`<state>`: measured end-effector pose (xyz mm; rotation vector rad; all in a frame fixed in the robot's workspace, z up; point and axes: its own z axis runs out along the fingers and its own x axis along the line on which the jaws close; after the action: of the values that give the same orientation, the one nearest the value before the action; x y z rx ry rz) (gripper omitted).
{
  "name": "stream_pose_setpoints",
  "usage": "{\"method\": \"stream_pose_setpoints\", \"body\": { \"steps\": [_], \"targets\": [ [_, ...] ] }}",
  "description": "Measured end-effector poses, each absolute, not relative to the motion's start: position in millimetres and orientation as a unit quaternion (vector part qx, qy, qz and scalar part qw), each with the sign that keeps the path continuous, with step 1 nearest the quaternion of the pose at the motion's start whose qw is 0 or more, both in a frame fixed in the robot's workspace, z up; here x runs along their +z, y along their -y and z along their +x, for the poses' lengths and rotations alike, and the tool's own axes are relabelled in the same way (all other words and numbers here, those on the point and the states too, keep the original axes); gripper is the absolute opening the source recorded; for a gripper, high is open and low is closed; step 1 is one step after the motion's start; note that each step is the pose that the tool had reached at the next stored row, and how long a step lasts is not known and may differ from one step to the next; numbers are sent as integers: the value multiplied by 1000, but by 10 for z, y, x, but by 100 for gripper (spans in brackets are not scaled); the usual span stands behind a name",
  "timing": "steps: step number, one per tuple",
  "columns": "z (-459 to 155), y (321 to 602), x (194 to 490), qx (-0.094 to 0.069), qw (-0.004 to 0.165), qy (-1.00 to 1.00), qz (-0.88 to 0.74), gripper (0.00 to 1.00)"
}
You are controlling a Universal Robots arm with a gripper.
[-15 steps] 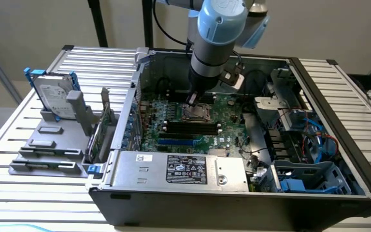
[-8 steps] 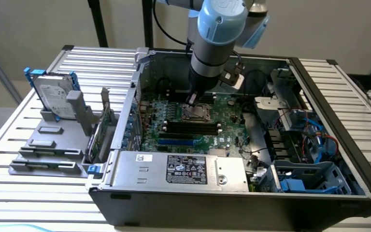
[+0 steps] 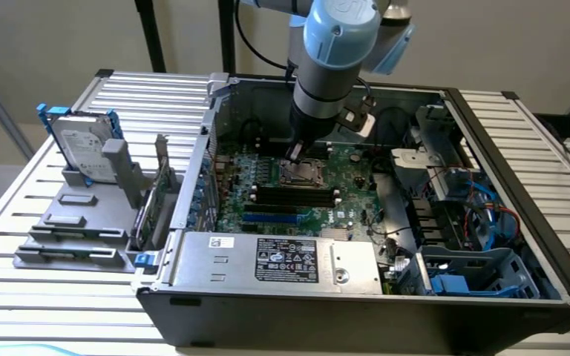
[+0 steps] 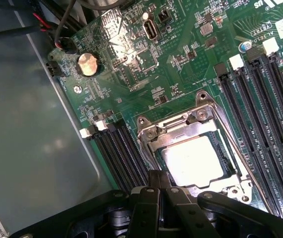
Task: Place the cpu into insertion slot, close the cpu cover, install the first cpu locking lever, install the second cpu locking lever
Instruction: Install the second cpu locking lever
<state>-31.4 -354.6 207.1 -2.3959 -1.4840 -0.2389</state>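
- Inside the open computer case, the cpu lies flat in the insertion slot — cpu cover apparently down around it.
- The gripper hovers just beside the socket's edge, fingers seemingly together, holding nothing.

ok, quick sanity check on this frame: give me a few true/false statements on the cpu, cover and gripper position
1. The cpu lies inside the insertion slot. True.
2. The cpu cover is down over the chip. True: its silvery frame lies around the chip, which shows through the window.
3. The gripper hangs over the hard drive at the exterior view's left. False: it is down inside the open computer case, right at the socket.
4. The long black memory slots hold modules. False: they look empty.
5. A round coin cell battery sits on the green circuit board. True.
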Motion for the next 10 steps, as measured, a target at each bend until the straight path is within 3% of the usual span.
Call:
{"method": "stream_pose_setpoints", "body": {
  "steps": [10],
  "targets": [
    [-320,3840,2239,-82,157,518,-837,11]
  ]
}}
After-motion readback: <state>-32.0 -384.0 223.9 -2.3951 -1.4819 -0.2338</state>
